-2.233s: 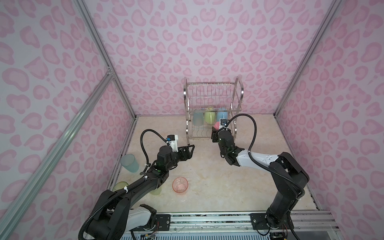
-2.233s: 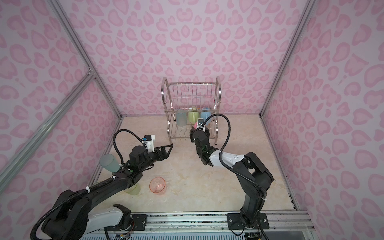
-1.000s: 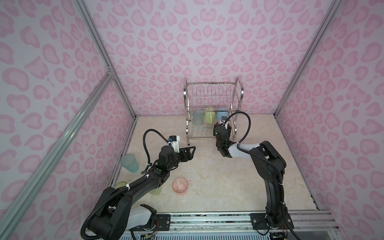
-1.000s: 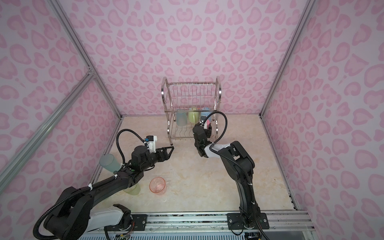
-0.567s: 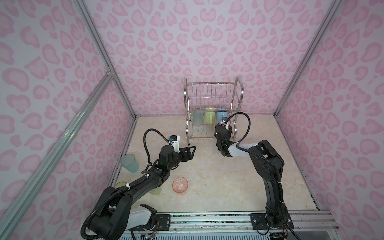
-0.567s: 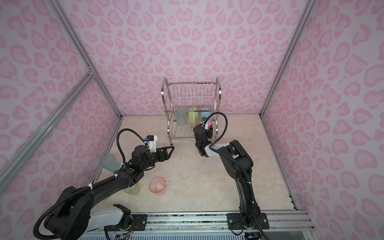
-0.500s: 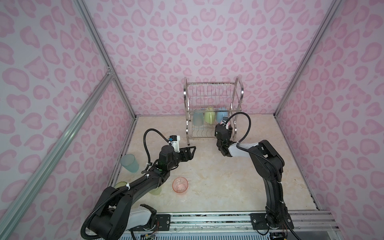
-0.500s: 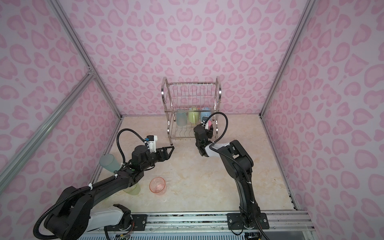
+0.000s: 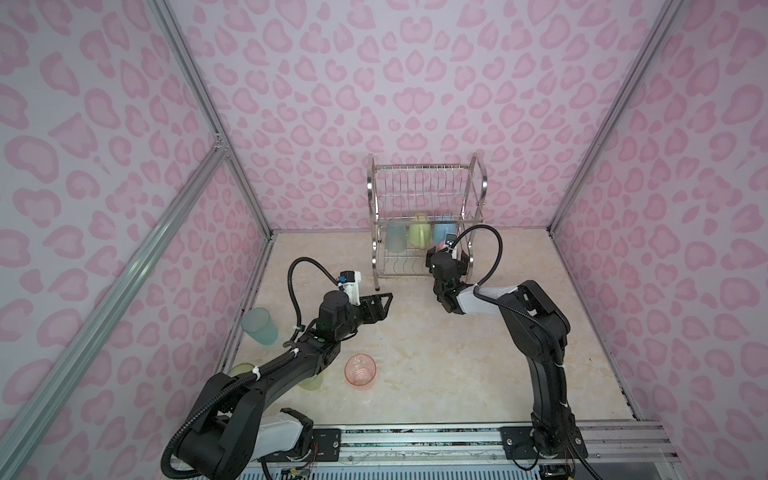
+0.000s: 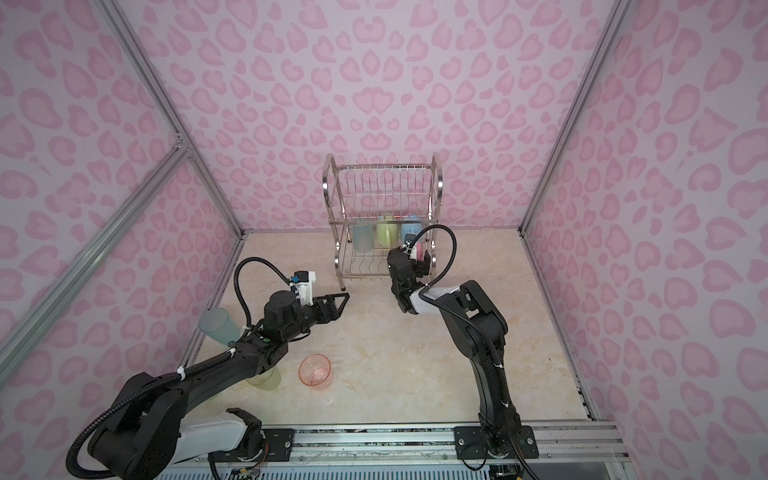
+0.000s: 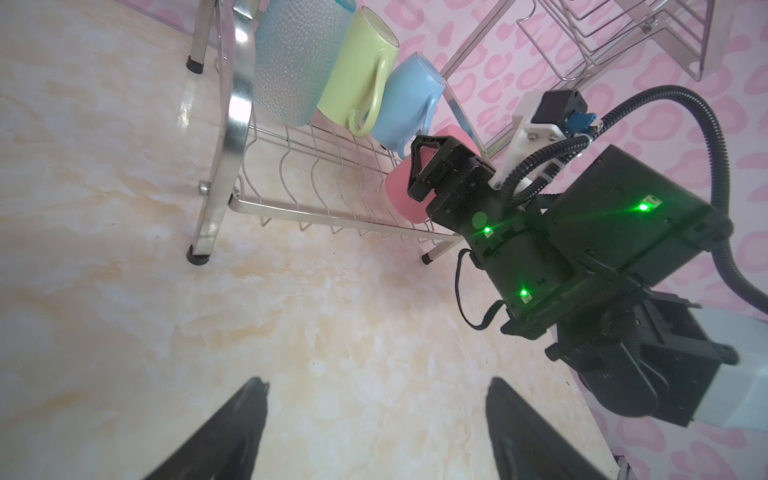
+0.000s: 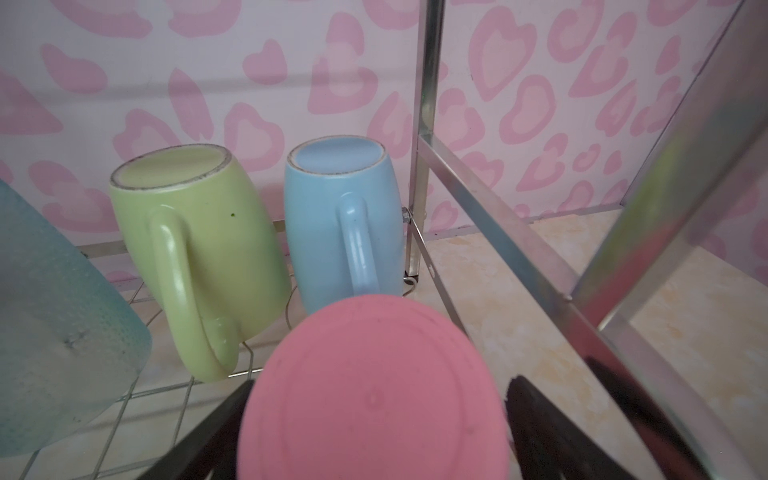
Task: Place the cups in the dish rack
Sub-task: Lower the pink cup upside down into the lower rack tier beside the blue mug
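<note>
The rack (image 9: 372, 208) stood at the back of the table (image 9: 436, 353), near the wall (image 9: 415, 104). Four cups sat on its low shelf, all bottom up. At the back, from left to right in both top views, were the blue cup (image 9: 394, 237), the green mug (image 9: 417, 235) and the blue mug (image 9: 441, 233). Both mugs leaned, with handles to the front. The pink cup (image 12: 374, 395) sat in front of the blue mug, at the right end of the shelf.

The right gripper (image 12: 382, 384) reached into the rack with one finger on each side of the pink cup. Its fingers (image 12: 536, 436) were spread. A thin gap showed between one finger and the cup. I could not tell if the other finger touched it.

The left gripper (image 9: 384, 303) hung over the table, in front of the rack and off to its left. It was spread wide and held nothing. The left wrist view showed bare table between its fingers (image 11: 245, 419).

Four more cups were on the table, well apart from the rack. The teal cup (image 9: 259, 326) stood by the left wall (image 9: 199, 291). The orange cup (image 9: 360, 371) stood mouth up near the front, beside the left arm (image 9: 291, 365). A green cup (image 9: 311, 381) sat just beside it, half hidden under that arm. The other green cup (image 9: 241, 370) peeked out by the left wall too.
</note>
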Robot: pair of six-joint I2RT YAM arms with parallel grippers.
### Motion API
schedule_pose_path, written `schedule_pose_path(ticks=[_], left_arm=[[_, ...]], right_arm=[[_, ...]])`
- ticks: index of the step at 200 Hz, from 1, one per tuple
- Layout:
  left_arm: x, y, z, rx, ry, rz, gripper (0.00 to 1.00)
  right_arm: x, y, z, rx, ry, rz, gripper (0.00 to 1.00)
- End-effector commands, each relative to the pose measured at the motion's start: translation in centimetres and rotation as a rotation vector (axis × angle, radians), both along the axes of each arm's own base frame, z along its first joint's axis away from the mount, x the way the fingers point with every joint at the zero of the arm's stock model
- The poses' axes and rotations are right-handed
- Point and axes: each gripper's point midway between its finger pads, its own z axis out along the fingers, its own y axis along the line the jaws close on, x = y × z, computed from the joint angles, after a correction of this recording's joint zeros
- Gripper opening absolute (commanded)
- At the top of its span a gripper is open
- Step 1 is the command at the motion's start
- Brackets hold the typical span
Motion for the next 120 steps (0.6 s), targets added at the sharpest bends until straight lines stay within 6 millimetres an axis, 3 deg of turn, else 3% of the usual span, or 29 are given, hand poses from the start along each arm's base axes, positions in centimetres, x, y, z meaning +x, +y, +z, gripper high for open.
schedule_pose_path(ticks=[1,120], left_arm=[[0.2,0.0,0.4,-0.002,-0.012,0.005,0.85],[0.5,0.4,0.0,0.013,0.001,0.035,0.85]], right_arm=[[-0.2,0.0,1.0,-0.005,-0.023,0.0,0.94],[-2.9,1.6,2.9,-0.042,-0.059,0.115,0.98]])
